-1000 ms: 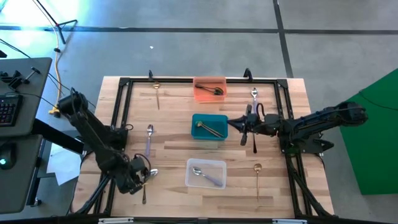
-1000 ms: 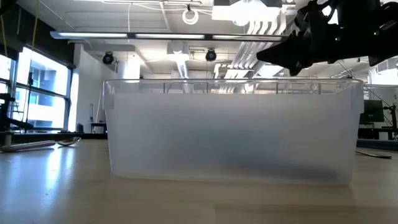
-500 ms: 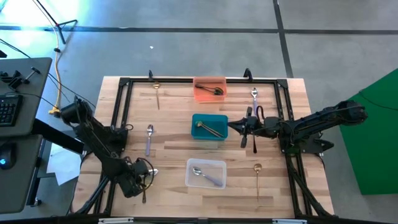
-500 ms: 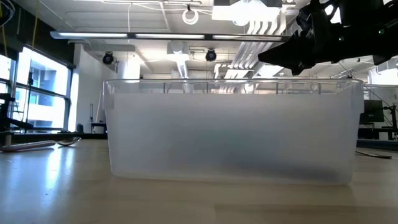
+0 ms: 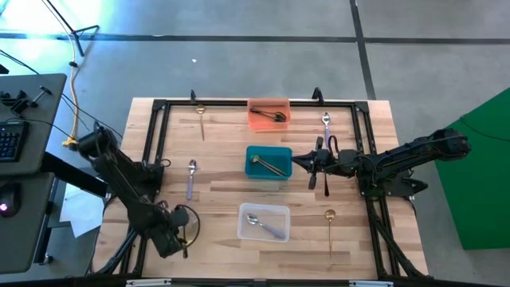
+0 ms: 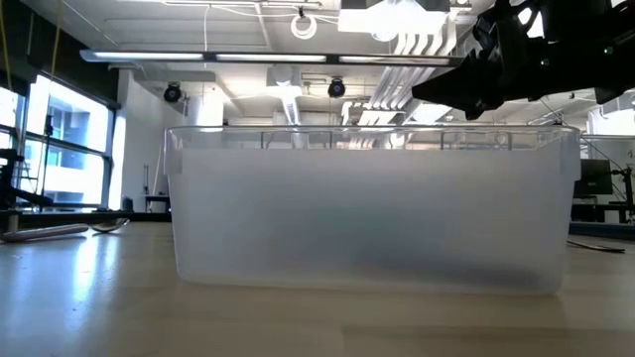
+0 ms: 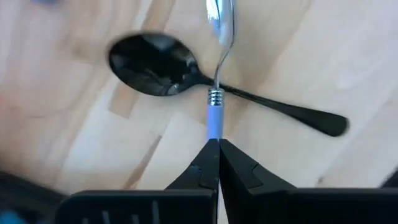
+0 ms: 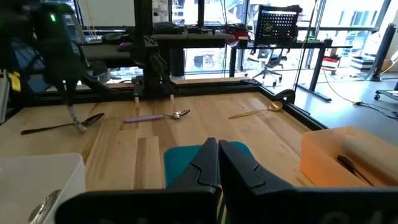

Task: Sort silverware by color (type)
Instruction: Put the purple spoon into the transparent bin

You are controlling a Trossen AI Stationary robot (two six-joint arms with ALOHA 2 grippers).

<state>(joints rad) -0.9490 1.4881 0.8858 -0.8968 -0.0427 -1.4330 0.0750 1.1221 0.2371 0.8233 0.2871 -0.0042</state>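
My left gripper (image 5: pixel 181 233) stands near the table's near-left corner, shut on a silver spoon with a lilac handle (image 7: pixel 217 93). That spoon crosses over a black spoon (image 7: pixel 155 57) lying on the wood. My right gripper (image 5: pixel 296 159) hovers shut and empty at the right edge of the teal bin (image 5: pixel 253 151), whose teal rim (image 8: pixel 180 158) shows just past the fingers in the right wrist view. A second lilac-handled spoon (image 5: pixel 191 177), two gold spoons (image 5: pixel 202 119) (image 5: pixel 330 223) and a silver piece (image 5: pixel 326 121) lie loose on the table. My left gripper pinches the lilac handle (image 7: pixel 214 124) of the silver spoon between its two fingertips, coming at it from above. The spoon runs straight out from the fingertips, and its neck passes over the black spoon's neck (image 7: pixel 239 94). I cannot tell whether it is lifted clear.
Three bins stand in a row down the table's middle. The orange one (image 5: pixel 256 121) holds a black piece, the teal one a gold piece (image 5: pixel 271 165), and the clear one (image 5: pixel 275 212) a silver spoon. A black frame (image 5: pixel 159 108) borders the table.
My left gripper has shifted a little toward the table's near edge and stayed low over the two crossed spoons, shutting on the lilac handle. The silver bowl that showed beside the gripper is now hidden under it. My right gripper has stayed practically still.
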